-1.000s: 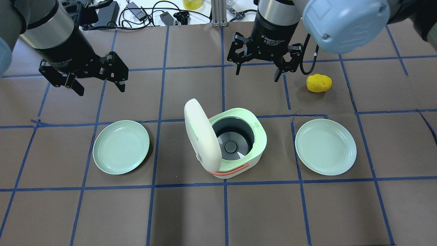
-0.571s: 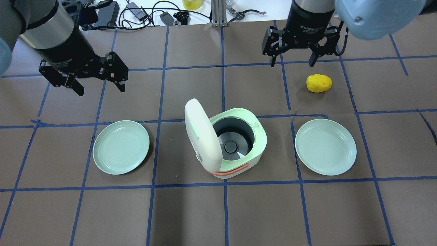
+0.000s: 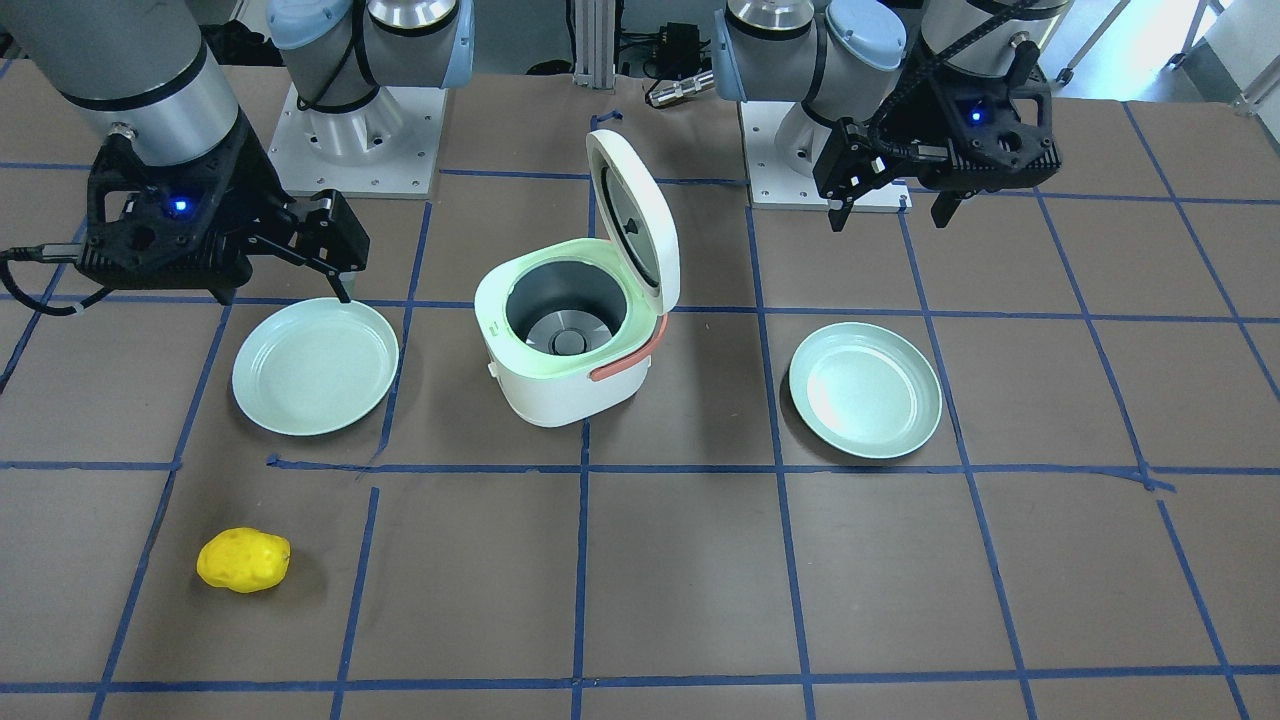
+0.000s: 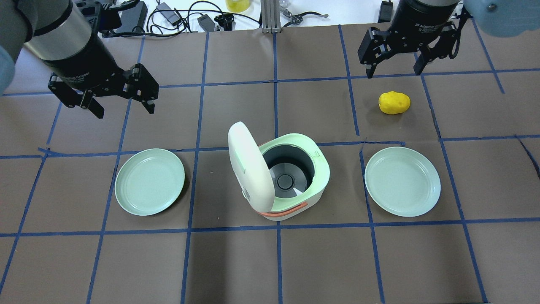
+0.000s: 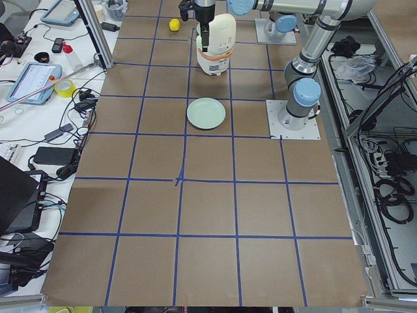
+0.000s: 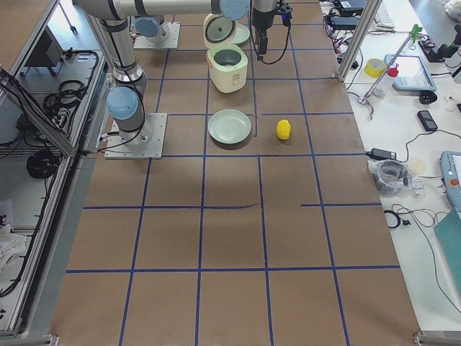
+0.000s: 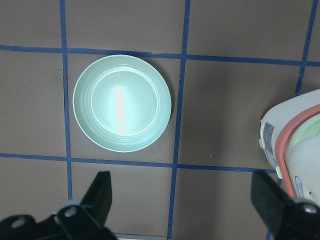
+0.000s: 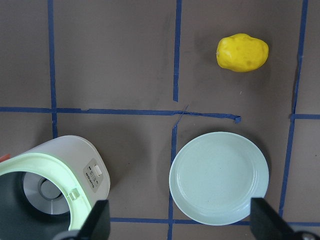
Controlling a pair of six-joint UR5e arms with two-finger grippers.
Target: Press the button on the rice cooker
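Left gripper: fingers spread wide, touching none of the things. It hangs high over the table on the cooker's 9–10 o'clock side. Overhead shows it past the left plate and the front camera shows it short of it, so take it as roughly above that plate.

Right gripper: also spread wide, touching none, high on the cooker's 2–3 o'clock side. Its wrist camera looks down on the right plate, the potato and the cooker's wall.

Clock is as you read the overhead view, with 12 away from the robot.

Cooker sits mid-table. The lid stands upright on its 9 o'clock side and the pot is open. The button panel is on the wall facing 3 o'clock, and you see it only from the right wrist camera. The orange handle is folded down at 6 o'clock.

Room:
- The plates sit at 9 and 3 o'clock of the cooker, each with a strip of bare paper between it and the cooker.
- The potato is at 2 o'clock, well apart from the cooker and apart from the right plate.
- A broad run of paper goes from the cooker to the 6 o'clock edge.
- Cables lie past the 12 o'clock edge.
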